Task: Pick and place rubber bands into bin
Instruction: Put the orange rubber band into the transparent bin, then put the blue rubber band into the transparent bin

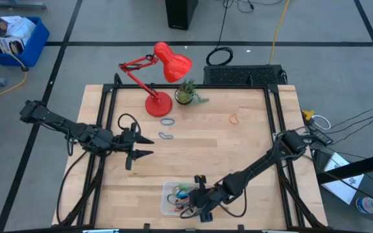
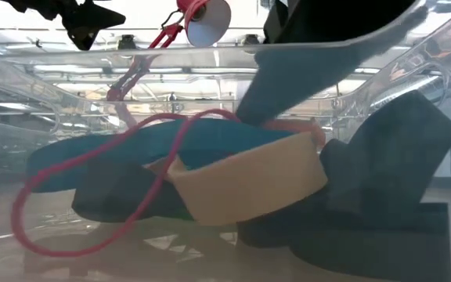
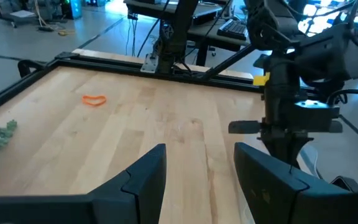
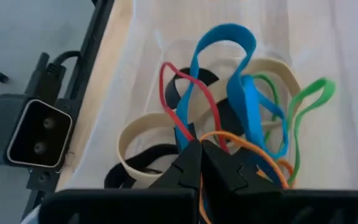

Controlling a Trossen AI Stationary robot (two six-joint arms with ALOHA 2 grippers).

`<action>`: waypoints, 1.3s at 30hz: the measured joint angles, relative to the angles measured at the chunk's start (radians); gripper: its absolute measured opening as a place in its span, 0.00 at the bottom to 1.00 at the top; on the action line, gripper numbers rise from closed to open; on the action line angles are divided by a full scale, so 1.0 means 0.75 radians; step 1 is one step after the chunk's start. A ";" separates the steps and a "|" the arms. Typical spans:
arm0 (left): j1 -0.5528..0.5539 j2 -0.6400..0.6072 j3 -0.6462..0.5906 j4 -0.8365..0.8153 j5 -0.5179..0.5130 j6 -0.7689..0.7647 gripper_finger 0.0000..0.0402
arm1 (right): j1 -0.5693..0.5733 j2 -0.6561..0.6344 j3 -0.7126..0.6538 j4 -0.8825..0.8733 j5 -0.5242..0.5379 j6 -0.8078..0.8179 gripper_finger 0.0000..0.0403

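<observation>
Right gripper (image 4: 201, 163) is over the small clear plastic bin (image 1: 168, 194) at the near table edge, fingers pinched fully together with an orange loop running right under the tips — can't tell if it's actually clamped. Directly ahead of the tips, inside the bin: the pile of thin rubber bands (image 4: 229, 118) — blue, red, green, tan, black, orange, all interlaced. Risk: if the tips are snagged on that orange loop or the red one crossing it, lifting away could drag several tangled bands back out, maybe tip the light bin too. Left gripper (image 1: 145, 147) hovers mid-table, fingers spread, holding nothing. Just ahead of it lie two loose blue bands (image 1: 167, 128); well beyond, near the far right side, an orange band (image 1: 235, 119). Red desk lamp (image 1: 162, 74) and small potted plant (image 1: 186, 94) sit just behind the blue bands — lamp base is close enough to crowd a far-side approach. Path from left gripper to the blue bands looks clear.
</observation>
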 joint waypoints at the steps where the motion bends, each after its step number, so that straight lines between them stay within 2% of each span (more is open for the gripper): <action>1: 0.000 0.000 0.000 0.000 0.000 0.001 0.49 | 0.000 0.000 -0.008 0.006 -0.001 0.009 0.00; 11: 0.000 0.000 0.000 0.000 0.000 0.007 0.49 | -0.001 -0.001 -0.023 0.072 -0.004 0.010 0.06; 20: 0.000 0.000 0.000 0.001 0.000 0.008 0.49 | -0.001 -0.009 -0.023 0.120 -0.003 0.003 0.28; 25: 0.000 0.000 0.000 0.004 0.000 0.008 0.49 | -0.001 -0.070 -0.023 0.117 -0.002 -0.048 0.37; 30: 0.000 0.000 0.000 0.004 0.000 0.008 0.49 | -0.001 -0.174 -0.023 0.108 -0.003 -0.165 0.40; 39: 0.000 0.000 0.000 0.006 0.000 0.008 0.49 | -0.001 -0.414 -0.024 0.103 0.000 -0.293 0.38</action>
